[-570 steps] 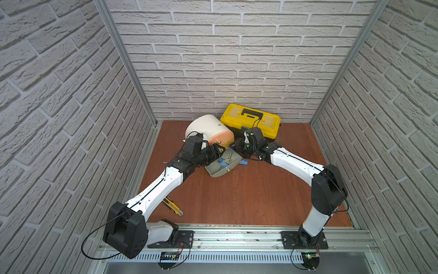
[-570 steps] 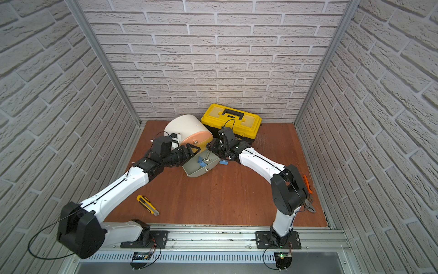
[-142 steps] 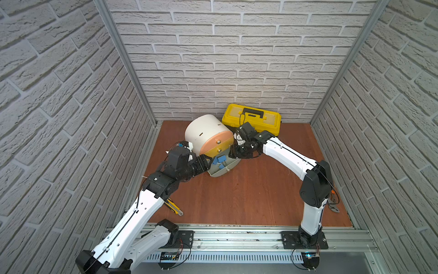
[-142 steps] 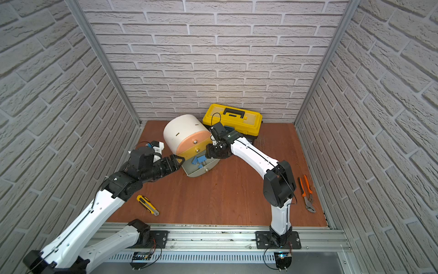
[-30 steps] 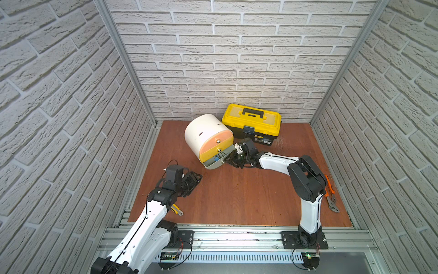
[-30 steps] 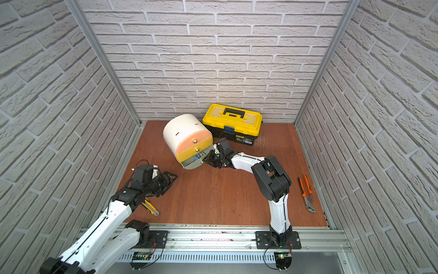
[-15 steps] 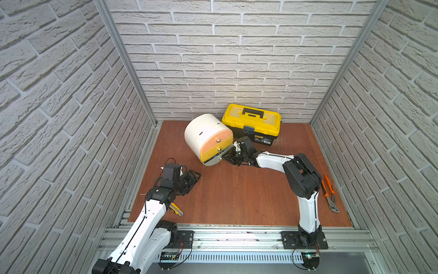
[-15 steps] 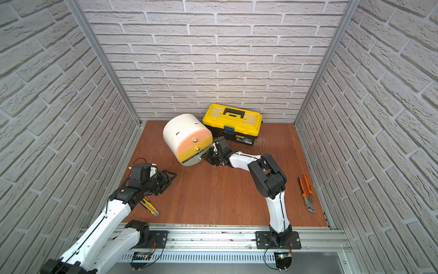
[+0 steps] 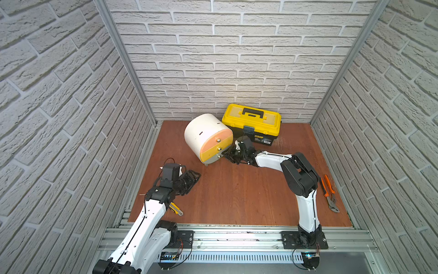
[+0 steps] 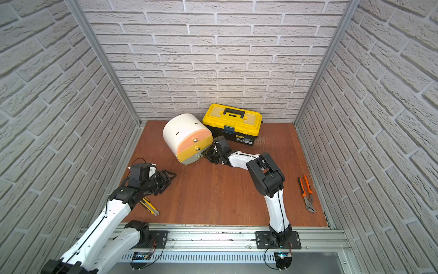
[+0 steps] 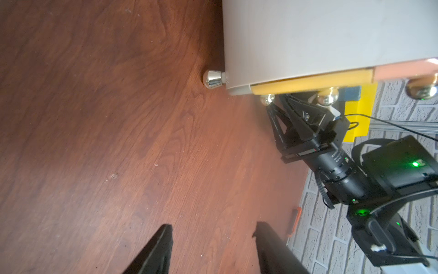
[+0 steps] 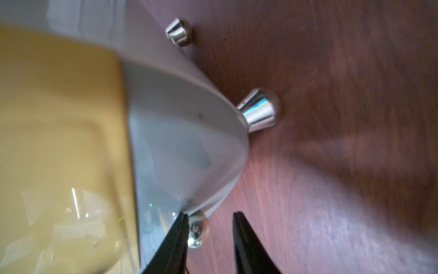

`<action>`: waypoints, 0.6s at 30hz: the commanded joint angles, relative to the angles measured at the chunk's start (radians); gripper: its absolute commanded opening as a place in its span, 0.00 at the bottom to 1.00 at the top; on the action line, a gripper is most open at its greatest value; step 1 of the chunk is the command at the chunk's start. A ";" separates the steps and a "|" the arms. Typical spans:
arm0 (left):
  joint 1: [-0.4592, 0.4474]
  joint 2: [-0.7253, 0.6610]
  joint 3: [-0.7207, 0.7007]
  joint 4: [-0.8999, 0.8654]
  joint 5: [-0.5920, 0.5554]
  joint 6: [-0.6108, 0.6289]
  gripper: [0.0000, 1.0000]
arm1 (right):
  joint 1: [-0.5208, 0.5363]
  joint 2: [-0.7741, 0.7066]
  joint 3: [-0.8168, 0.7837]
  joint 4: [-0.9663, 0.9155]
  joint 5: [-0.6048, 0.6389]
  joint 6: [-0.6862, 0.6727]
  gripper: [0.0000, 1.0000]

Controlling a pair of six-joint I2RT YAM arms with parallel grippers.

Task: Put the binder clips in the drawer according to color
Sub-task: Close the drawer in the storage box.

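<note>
Grey drawer front (image 9: 209, 162): lowest of three on the drawer (image 9: 201, 132). It sits flush with the yellow front (image 9: 209, 154) and the peach front (image 9: 224, 137), so all three read as closed.
Drawer position: rear of the bench (image 9: 237, 197), just beside the toolbox (image 9: 251, 122).
Binder clips: none in view on the bench or in either pincer (judged to be inside the closed drawers; this cannot be confirmed).
Right pincer (image 12: 211, 220): at the knob (image 12: 196, 231) of the grey front. Jaws apart, with the knob between them, touching one finger and clear of the other. Not clamped.
Left pincer (image 11: 213, 225): well apart from the drawer, low over bare bench. Jaws apart, nothing between them.
Step in hand: judged as the close-out of sorting, with the grey knob being let go.
Next move: draw the right pincer straight back off the knob. A finger that snags it could pull the drawer open. Then retire both arms and check the bench for stray clips.
</note>
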 commanded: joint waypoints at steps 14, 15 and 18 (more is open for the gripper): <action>0.044 -0.021 0.255 -0.211 -0.137 0.225 0.82 | -0.017 -0.373 -0.217 -0.201 0.116 -0.263 0.56; 0.048 -0.020 0.290 -0.242 -0.184 0.264 0.85 | -0.022 -0.427 -0.232 -0.258 0.146 -0.312 0.59; 0.051 -0.017 0.405 -0.308 -0.352 0.382 0.97 | -0.033 -0.576 -0.224 -0.470 0.298 -0.479 0.64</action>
